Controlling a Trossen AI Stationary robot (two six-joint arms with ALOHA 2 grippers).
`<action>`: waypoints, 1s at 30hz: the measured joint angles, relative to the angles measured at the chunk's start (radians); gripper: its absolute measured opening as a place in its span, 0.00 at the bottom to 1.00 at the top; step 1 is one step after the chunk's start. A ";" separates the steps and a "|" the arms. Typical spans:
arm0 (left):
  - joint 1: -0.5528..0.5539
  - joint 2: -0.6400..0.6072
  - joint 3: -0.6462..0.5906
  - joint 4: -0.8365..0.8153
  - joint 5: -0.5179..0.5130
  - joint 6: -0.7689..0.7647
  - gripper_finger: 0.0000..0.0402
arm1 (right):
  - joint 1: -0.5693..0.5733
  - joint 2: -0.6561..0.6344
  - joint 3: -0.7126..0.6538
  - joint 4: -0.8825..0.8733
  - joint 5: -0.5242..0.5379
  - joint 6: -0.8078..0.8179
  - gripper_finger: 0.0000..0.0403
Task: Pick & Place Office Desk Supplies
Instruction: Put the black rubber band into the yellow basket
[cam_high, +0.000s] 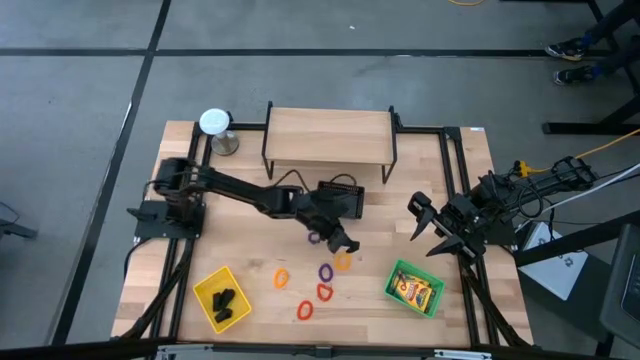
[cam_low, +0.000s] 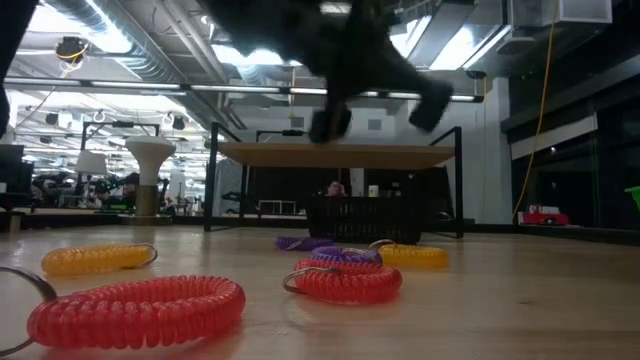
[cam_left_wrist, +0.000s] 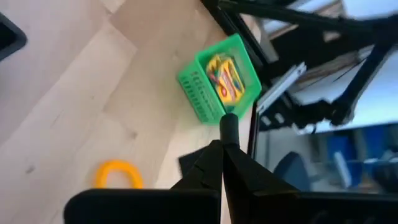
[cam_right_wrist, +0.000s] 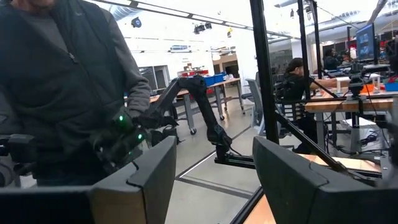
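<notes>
Several coiled rings lie flat on the wooden table: purple (cam_high: 315, 237), orange-yellow (cam_high: 343, 262), purple (cam_high: 326, 271), orange (cam_high: 281, 278) and two red (cam_high: 324, 291), (cam_high: 305, 310). A yellow crayon pack (cam_high: 415, 290) lies in the green tray (cam_high: 392, 275), also seen as the crayon pack (cam_left_wrist: 225, 78) in the left wrist view. Black clips (cam_high: 224, 300) sit in the yellow tray (cam_high: 205, 285). My left gripper (cam_high: 345, 243) hovers above the rings at the table's middle, shut (cam_left_wrist: 227, 124), with nothing visible between its fingers. My right gripper (cam_high: 426, 228) waits raised at the right, open (cam_right_wrist: 214, 180).
A black mesh basket (cam_high: 340, 198) stands just behind my left gripper, in front of a wooden shelf (cam_high: 330, 140). A white-topped round metal object (cam_high: 215, 125) stands at the far left corner. A person (cam_right_wrist: 68, 81) stands beyond the table in the right wrist view.
</notes>
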 joint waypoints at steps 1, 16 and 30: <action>-0.001 -0.027 0.000 -0.043 -0.018 0.026 0.00 | 0.000 0.000 0.000 0.004 0.000 0.000 0.53; -0.018 -0.495 -0.214 -0.391 -0.503 0.159 0.00 | 0.000 0.000 0.000 0.068 0.000 -0.026 0.53; -0.474 -0.996 -0.634 -0.418 -0.705 -0.197 0.00 | 0.000 0.031 0.000 0.070 0.077 0.028 0.53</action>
